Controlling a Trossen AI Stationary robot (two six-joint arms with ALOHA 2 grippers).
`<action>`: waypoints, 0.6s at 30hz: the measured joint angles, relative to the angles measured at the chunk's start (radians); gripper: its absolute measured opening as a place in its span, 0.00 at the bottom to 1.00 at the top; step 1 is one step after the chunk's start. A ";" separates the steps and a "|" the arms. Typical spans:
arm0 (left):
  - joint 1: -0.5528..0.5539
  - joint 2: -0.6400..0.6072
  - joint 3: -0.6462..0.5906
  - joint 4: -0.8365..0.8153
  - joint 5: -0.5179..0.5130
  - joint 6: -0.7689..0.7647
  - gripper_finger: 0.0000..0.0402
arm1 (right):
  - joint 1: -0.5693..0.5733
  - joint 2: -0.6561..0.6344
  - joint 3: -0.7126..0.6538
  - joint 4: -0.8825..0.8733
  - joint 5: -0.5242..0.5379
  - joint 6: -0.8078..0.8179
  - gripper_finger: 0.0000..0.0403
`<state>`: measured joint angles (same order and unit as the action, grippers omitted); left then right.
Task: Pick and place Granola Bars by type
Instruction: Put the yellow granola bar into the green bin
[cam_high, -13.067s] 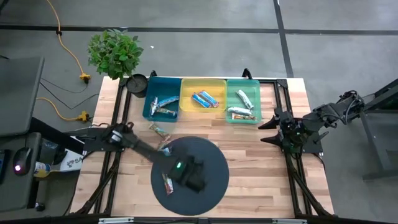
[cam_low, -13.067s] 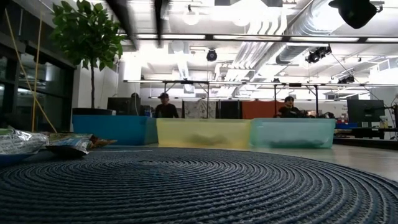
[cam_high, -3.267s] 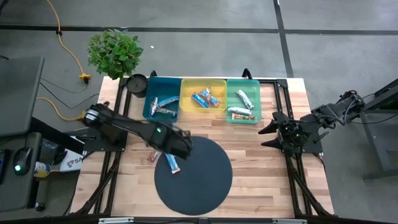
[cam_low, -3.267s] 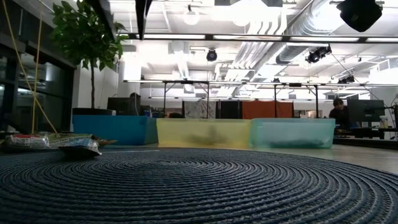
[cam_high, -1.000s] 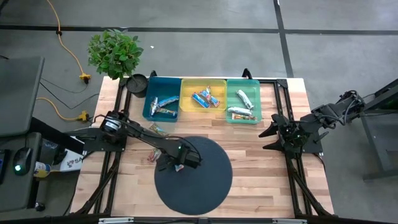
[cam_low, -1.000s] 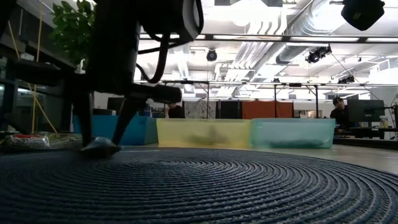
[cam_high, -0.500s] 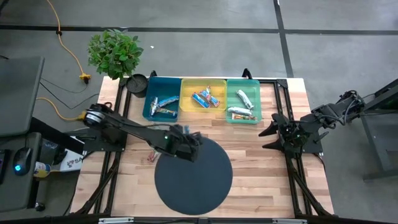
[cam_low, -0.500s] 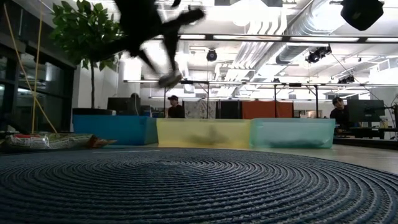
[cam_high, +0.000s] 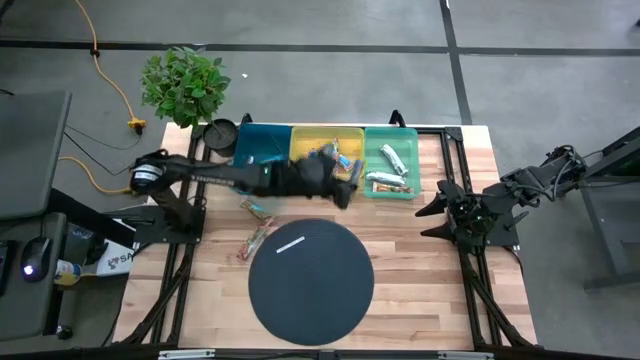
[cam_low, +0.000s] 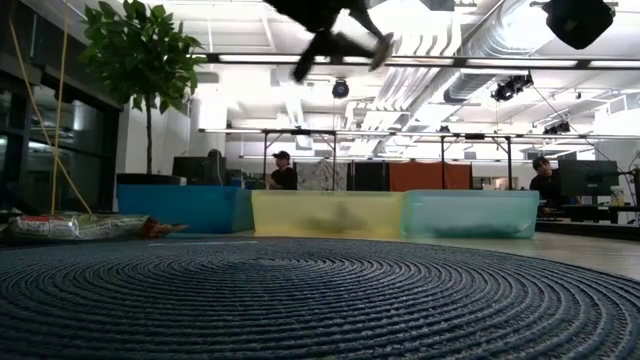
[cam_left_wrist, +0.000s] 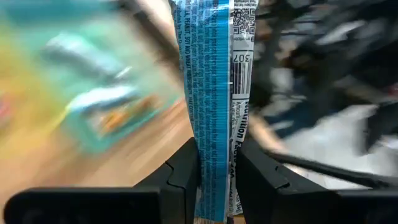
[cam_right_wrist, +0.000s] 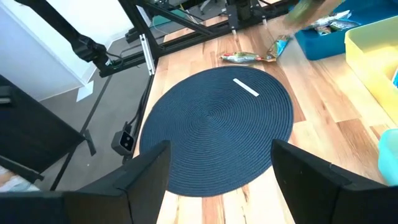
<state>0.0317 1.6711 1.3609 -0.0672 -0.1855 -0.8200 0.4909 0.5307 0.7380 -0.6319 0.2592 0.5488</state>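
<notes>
- An open workshop hall with ceiling lights and desks lies behind the wooden worktop (cam_high: 400, 260); a round dark mat (cam_high: 310, 285) fills the lower centre of the high view, and three bins sit along the upper centre.
- The left claw (cam_left_wrist: 217, 168) is clamped on a blue granola bar (cam_left_wrist: 214, 93), which stands up between its fingers in the left wrist view; in the high view the arm reaches across to the yellow bin (cam_high: 325, 160), upper centre.
- Judging by the blue bars already lying there, the yellow bin looks the right home; I would let go only once squarely above it and low, so the slippery wrapper does not glance off into the green bin (cam_high: 390, 163) or the blue bin (cam_high: 258, 158) beside it.
- Two multicolour bars (cam_high: 255, 225) lie on the wood at centre left, beside the mat, unsorted; a thin white strip (cam_high: 291, 244) rests on the mat.
- The right claw (cam_high: 440, 210) waits at centre right, fingers spread wide.
</notes>
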 joint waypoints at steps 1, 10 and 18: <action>0.033 0.000 0.000 0.054 0.070 0.037 0.21 | 0.000 0.000 0.000 0.000 0.000 0.000 0.65; 0.268 0.000 0.001 0.410 0.486 0.078 0.21 | 0.000 0.000 0.000 0.000 0.022 0.000 0.65; 0.323 0.019 0.002 0.427 0.483 0.056 0.21 | 0.000 0.000 0.000 0.000 0.033 0.000 0.65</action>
<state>0.3542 1.6904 1.3631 0.3598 0.2976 -0.7636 0.4910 0.5306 0.7380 -0.6323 0.2924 0.5488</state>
